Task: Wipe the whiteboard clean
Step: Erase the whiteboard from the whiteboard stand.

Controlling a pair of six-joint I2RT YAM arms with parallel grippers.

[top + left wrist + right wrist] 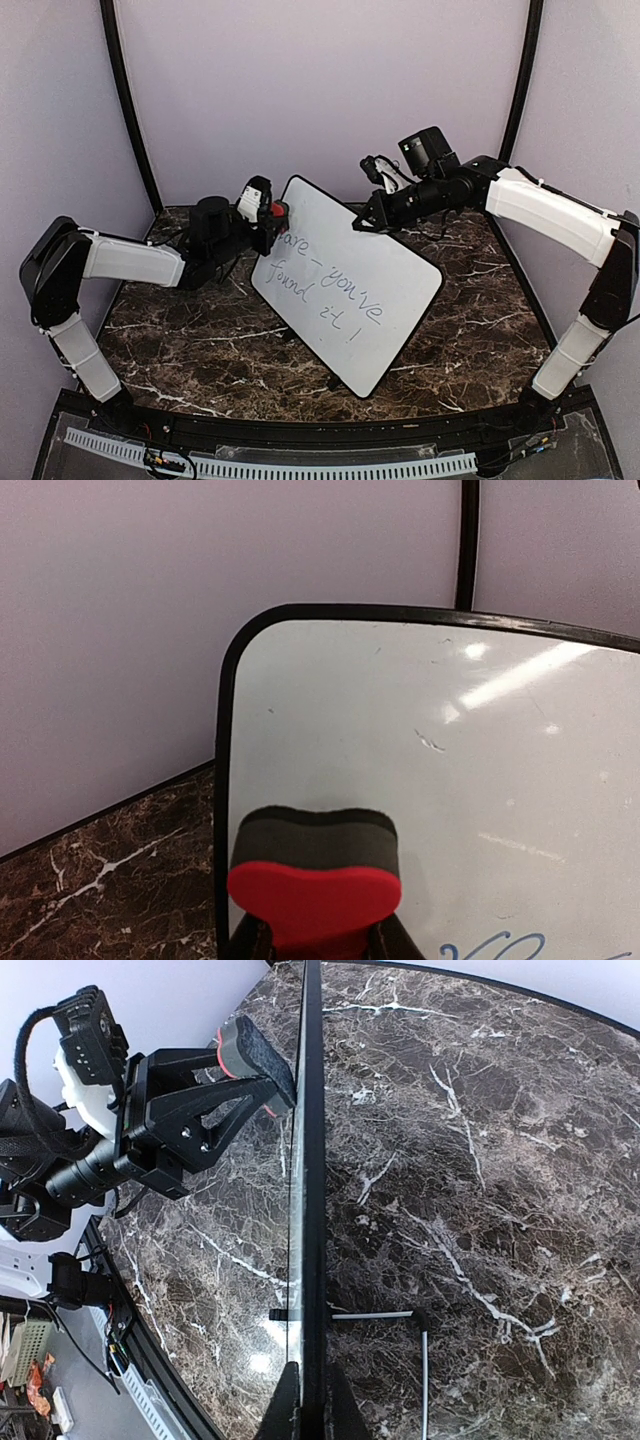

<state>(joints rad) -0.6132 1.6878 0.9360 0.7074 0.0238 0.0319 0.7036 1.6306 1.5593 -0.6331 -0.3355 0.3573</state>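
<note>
The whiteboard (370, 300) stands tilted over the marble table, with blue handwriting (335, 290) across its middle. My right gripper (362, 222) is shut on its upper right edge; in the right wrist view the fingers (285, 1410) pinch the board's black rim (312, 1160), seen edge-on. My left gripper (268, 218) is shut on a red eraser (277, 211) with a dark felt face. The eraser (315, 880) presses against the board (450, 740) near its top left corner, just above the first blue letters (500, 948). My left gripper (318, 948) shows only at the bottom edge of its own view.
The dark marble table (180, 340) is boxed in by pale walls with black posts (130, 110). A thin black-and-white foot (425, 1360) sticks out behind the board. A white cable track (300, 465) runs along the near edge.
</note>
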